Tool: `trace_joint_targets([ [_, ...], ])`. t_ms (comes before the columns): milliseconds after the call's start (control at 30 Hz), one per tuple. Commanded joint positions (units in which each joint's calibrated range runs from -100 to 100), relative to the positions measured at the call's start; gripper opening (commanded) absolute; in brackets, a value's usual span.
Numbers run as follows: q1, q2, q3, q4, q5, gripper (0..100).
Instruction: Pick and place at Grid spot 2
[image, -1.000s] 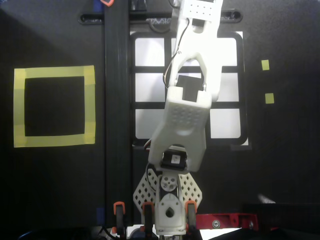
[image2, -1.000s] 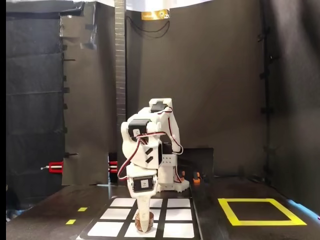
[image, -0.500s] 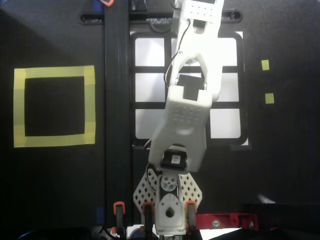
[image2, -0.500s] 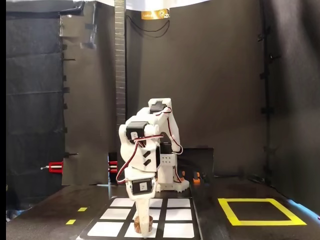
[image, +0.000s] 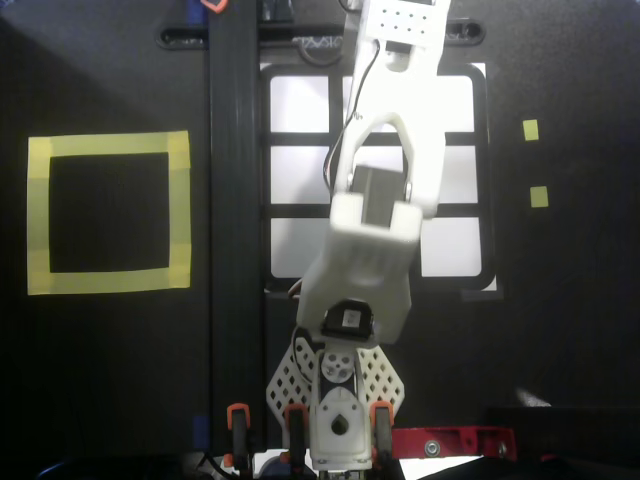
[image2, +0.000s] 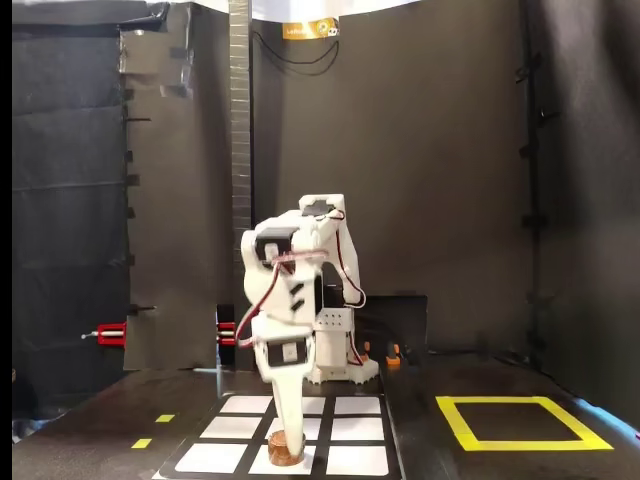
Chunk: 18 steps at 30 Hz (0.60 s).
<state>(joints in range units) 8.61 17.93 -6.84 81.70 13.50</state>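
- Fixed view: the gripper (image2: 286, 438) points straight down onto a small brown round thing (image2: 284, 451) sitting in the grid's nearest middle cell.
- The jaws are partly open, but can't tell if they're actually grabbing it.
- Overhead: Grid spot 2 (image: 345, 100), at the grid's 12 o'clock, is mostly hidden under the white arm (image: 385, 190).
- Yellow tape square (image: 108, 212) is way off at 9 o'clock.

Black curtain walls (image2: 440, 150), dark tabletop (image2: 500, 375)

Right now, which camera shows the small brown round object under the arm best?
The fixed view: the small brown round object sits in plain sight on the near row of the glowing white grid, at the tool tip. In the overhead view, the white arm hides it entirely.
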Motion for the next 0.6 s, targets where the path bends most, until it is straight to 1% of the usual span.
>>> trace_joint_targets([
  [0,0.23,-6.68,-0.21,2.19,-0.05,32],
  [200,-0.19,-15.01,-0.21,7.84,-0.2,32],
  [367,-2.04,-19.56,-0.12,8.26,-4.05,32],
  [433,-2.46,-20.16,-0.12,8.34,-4.44,32],
  [500,-2.54,-20.42,-0.12,8.34,-4.44,28],
  [567,-2.54,-20.5,-0.12,8.34,-4.44,19],
])
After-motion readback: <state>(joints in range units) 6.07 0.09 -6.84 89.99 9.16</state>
